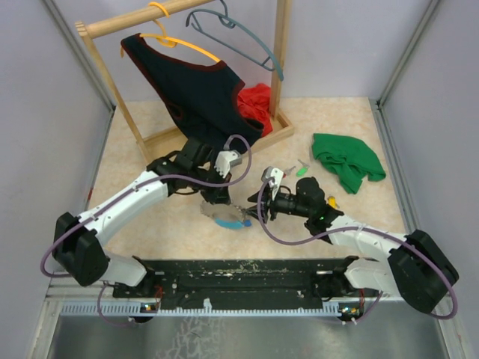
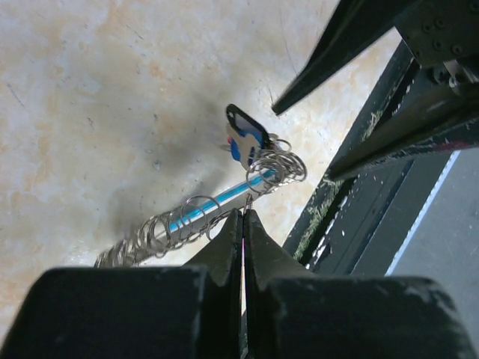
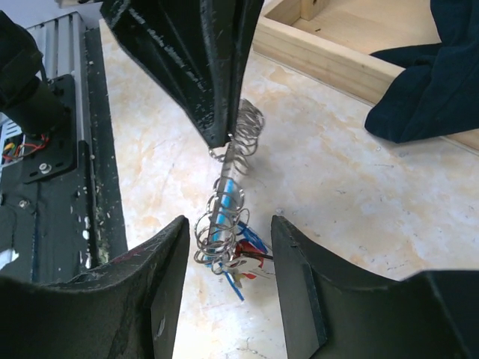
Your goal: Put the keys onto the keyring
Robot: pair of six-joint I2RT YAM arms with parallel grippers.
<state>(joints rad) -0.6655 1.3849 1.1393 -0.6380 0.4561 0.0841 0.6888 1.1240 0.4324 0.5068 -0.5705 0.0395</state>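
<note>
- Silver wire coils of the keyring [image 2: 196, 217] wrap a light-blue band. My left gripper [image 2: 243, 218] is pinched shut on the coil and holds it above the table [image 2: 82, 112].
- Blue-capped and red-capped keys [image 3: 243, 258] dangle at the keyring's lower end.
- My right gripper [image 3: 228, 250] stands open, one jaw on either side of that end. I cannot tell whether they touch it.
- From above, a green-capped key [image 1: 301, 168] lies loose at 1 o'clock from the keyring, near the green cloth [image 1: 346, 161].
</note>
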